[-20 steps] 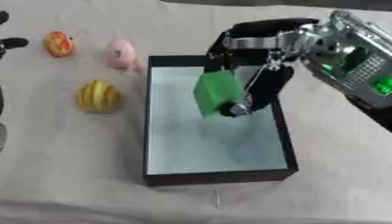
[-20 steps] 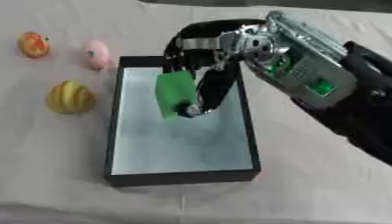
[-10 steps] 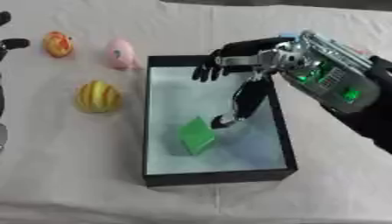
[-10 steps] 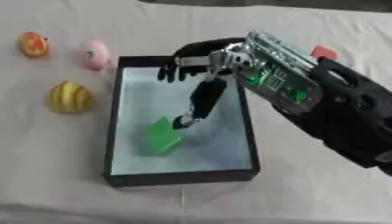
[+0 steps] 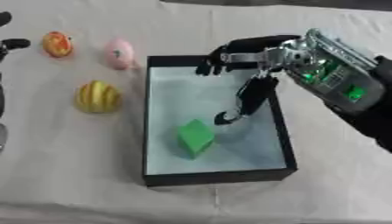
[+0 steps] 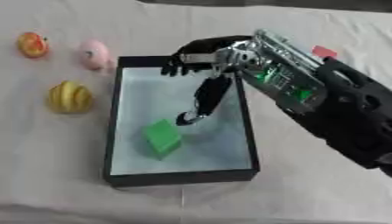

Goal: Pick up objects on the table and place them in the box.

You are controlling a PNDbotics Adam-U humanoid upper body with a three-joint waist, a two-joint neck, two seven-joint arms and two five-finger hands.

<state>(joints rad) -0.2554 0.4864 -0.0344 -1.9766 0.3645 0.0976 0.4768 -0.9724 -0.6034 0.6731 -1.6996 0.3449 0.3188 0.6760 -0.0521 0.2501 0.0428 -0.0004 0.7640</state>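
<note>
Hovering over the box (image 5: pixel 217 175), right hand (image 5: pixel 243 72) has its fingers (image 5: pixel 214 65) spread and released, thumb pointing down, holding nothing. Green block (image 5: pixel 194 136) lies on the box floor, just below the thumb tip, apart from it. On the bench (image 5: pixel 69 166) left of the box: yellow fruit (image 5: pixel 98 96), pink fruit (image 5: pixel 119 53), orange fruit (image 5: pixel 57 43). Left hand (image 5: pixel 9 43) shows at the far left edge; fingers' state cannot be told.

**Pale Cloth and a Dark Far Edge**

A cream tablecloth (image 5: pixel 69 175) covers the whole work surface, lying in soft wrinkles, with a faint crease running across near its front edge. A dark band (image 6: pixel 306 3) lines the far edge. A small red shape (image 6: pixel 323 51) shows toward the far right; what it is cannot be told.
</note>
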